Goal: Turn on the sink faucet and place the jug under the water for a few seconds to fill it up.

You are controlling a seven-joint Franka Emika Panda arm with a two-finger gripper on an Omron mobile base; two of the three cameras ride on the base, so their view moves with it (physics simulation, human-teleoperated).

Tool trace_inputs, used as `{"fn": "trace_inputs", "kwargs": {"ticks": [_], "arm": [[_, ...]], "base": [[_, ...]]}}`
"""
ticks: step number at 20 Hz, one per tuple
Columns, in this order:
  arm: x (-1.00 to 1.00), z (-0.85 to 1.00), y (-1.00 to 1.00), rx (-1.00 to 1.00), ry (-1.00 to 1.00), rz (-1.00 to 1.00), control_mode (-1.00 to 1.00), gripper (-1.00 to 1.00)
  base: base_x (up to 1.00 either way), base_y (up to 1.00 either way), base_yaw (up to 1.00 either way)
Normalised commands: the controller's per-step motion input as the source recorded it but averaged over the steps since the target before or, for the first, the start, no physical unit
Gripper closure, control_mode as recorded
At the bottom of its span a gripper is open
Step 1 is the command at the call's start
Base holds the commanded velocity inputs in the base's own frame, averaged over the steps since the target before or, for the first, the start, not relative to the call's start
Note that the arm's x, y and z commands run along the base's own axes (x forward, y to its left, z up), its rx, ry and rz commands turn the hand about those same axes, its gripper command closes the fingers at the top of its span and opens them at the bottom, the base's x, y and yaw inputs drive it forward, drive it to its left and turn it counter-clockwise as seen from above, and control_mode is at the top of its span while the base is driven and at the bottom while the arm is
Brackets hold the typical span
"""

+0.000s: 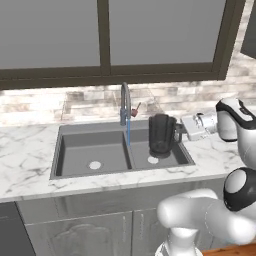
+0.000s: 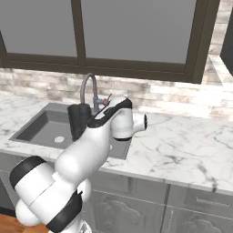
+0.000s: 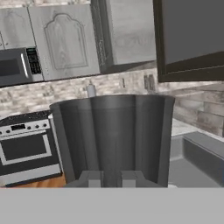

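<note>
With water running, the jaws—clamped on the dark grey cylindrical jug [image 1: 161, 133] (centre right)—hold it beside the thin light-blue stream [image 1: 128, 132]; next, shift it left underneath.

jug [image 2: 78, 119] over sink [image 2: 34, 129], faucet [image 2: 87, 91] behind

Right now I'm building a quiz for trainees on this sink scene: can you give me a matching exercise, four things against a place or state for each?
Things:
1. jug
2. water
3. faucet
4. gripper

Places or states:
A. rises at the back of the sink, below the window
B. shut on the jug's handle
C. held over the right bowl, beside the stream
D. falls as a thin blue stream onto the divider between the bowls

Pairs: 1-C, 2-D, 3-A, 4-B
</note>
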Motion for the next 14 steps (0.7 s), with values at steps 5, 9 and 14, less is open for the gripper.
{"fn": "trace_inputs", "kwargs": {"ticks": [5, 9, 14], "arm": [[0.18, -0.16, 0.00, 0.00, 0.00, 0.03, -1.00, 1.00], [0.15, -0.03, 0.00, 0.00, 0.00, 0.01, -1.00, 1.00], [0.14, -0.10, 0.00, 0.00, 0.00, 0.01, -1.00, 1.00]], "base": [[0.00, 0.00, 0.00], [0.00, 0.00, 0.00], [0.00, 0.00, 0.00]]}}
